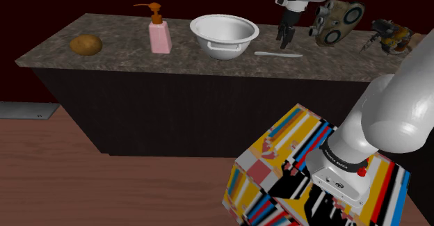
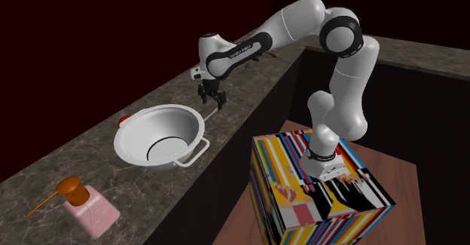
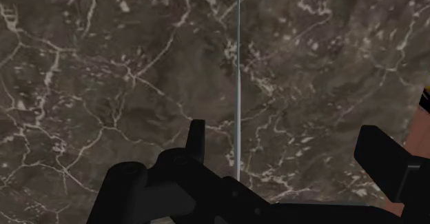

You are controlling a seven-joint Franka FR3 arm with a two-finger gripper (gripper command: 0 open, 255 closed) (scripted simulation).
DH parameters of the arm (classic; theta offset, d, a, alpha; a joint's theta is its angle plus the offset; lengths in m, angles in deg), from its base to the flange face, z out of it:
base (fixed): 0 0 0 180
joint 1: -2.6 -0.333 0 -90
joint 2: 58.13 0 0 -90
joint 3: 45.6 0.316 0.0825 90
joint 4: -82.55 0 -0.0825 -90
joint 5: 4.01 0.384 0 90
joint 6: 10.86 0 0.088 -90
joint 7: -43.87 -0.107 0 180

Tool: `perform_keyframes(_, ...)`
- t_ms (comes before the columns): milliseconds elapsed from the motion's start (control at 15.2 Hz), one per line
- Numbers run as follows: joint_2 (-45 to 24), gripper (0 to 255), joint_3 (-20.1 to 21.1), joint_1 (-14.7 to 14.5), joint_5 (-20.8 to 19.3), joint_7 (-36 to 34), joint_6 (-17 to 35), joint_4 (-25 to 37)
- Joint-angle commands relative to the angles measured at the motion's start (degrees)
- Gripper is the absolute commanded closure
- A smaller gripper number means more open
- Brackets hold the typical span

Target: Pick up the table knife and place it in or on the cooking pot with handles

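My gripper [image 1: 285, 42]: fingers apart, empty, hovering low over the stone counter [image 1: 125, 54]. Table knife [image 1: 278, 53]: white, lying flat just below, beside the white cooking pot [image 1: 224, 45]. Its long axis runs crosswise between my fingers.

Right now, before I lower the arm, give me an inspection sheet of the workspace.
Surface: dark marbled counter, carrying everything below.
Job's things: white knife lying flat beside the white pot with handles; the pot is empty.
Clutter: brown potato-like lump, pink soap dispenser, camouflage-patterned gadget, smaller gadget.
Grippers: end effector open above the knife, holding nothing; in the wrist view the knife runs between the fingers.
Cables: nothing seen.
Surroundings: striped stand, wooden floor, dark red walls.
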Motion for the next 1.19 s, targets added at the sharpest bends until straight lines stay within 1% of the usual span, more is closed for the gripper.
perform_keyframes(0, -5.4, 0, -0.4, 0.4, 4.5, 6.3, 0.7, 3.2)
perform_keyframes(528, -9.5, 0, 0.7, 1.4, 8.5, 9.0, 5.7, 0.9)
perform_keyframes(990, -9.5, 0, 0.7, 1.4, 8.5, 9.0, 5.7, 0.9)
perform_keyframes(1056, -9.5, 255, 0.7, 1.4, 8.5, 9.0, 5.7, 0.9)
perform_keyframes(1122, -9.5, 255, 0.7, 1.4, 8.5, 9.0, 5.7, 0.9)
